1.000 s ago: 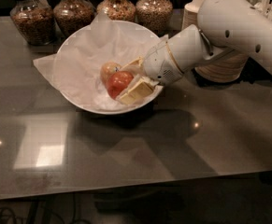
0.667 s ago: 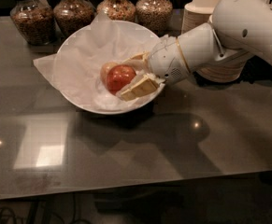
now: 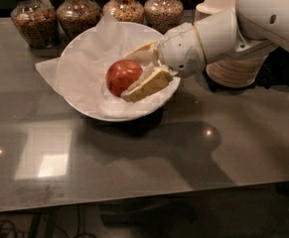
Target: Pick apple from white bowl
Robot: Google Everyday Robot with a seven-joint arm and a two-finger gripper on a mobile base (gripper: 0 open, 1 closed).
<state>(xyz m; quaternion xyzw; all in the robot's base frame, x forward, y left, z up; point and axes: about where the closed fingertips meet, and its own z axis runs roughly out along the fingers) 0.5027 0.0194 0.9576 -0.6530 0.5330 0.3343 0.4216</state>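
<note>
The red-orange apple [image 3: 122, 77] is held over the white bowl [image 3: 84, 53], which is lined with crumpled white paper and stands on the grey table. My gripper [image 3: 130, 76] reaches in from the right, its two cream fingers [image 3: 147, 85] closed on either side of the apple. The apple sits lifted above the paper lining, near the bowl's middle. The white arm [image 3: 233, 29] stretches off to the upper right.
Several glass jars [image 3: 77, 14] of grains stand along the back edge behind the bowl. A stack of small off-white paper bowls [image 3: 233, 66] stands at the right, behind my arm. The glossy table [image 3: 159, 157] extends toward the front.
My gripper has risen and drawn to the right with the apple between its fingers; the apple has come up off the bottom of the bowl.
</note>
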